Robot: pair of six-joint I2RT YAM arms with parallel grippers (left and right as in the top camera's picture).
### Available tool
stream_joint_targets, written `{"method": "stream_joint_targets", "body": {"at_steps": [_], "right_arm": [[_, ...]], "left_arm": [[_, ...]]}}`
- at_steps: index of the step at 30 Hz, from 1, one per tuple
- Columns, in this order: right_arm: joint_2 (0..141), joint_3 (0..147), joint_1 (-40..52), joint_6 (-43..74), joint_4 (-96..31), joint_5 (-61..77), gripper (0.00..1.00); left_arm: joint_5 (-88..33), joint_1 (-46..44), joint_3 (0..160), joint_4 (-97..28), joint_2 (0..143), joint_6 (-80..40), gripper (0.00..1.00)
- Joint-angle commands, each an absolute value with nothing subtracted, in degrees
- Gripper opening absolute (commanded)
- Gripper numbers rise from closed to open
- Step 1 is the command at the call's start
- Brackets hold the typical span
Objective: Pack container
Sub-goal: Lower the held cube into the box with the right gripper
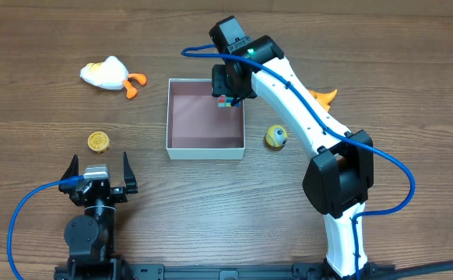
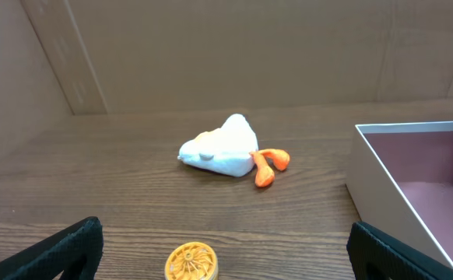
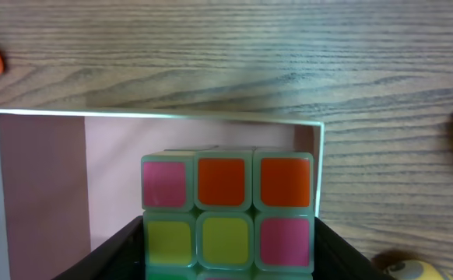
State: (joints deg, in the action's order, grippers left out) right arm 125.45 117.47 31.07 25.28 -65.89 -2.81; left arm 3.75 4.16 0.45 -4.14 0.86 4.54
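- Wood-grain table (image 1: 40,225) under everything; brown cardboard backdrop (image 2: 226,54) behind it in the left wrist view.
- White plush duck (image 1: 110,75) with orange feet lay on its side, well left of the container (image 1: 205,152) and level with its far edge.
- Yellow round disc (image 1: 98,141) sat left of the container, level with its near wall.
- Left gripper (image 1: 100,165) was left of and nearer than the container, fingers spread wide, nothing between them.
- Container stood mid-table, white walls, dusty pink inside.
- Right gripper (image 3: 226,257) was over the container's far right corner, fingers clamped on both sides of a multicolour puzzle cube (image 3: 225,180); couldn't tell if the cube touched the floor.
- Yellow ball toy (image 1: 275,137) sat just right of the container.
- Orange object (image 1: 324,96) further right of the container, mostly hidden by the arm.
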Motion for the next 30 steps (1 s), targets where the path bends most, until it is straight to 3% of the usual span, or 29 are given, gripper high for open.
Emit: {"method": "stream_joint_targets", "body": {"at_steps": [1,30], "right_arm": [[123.57,117.32,30.96,25.17,-64.51,-2.9,0.4],[123.57,111.37,30.94,25.08,-58.96,-2.92,0.4]], "left_arm": [[4.45,4.49,0.27,-3.9,0.62,3.64,1.0],[4.45,4.49,0.27,-3.9,0.62,3.64,1.0]]}}
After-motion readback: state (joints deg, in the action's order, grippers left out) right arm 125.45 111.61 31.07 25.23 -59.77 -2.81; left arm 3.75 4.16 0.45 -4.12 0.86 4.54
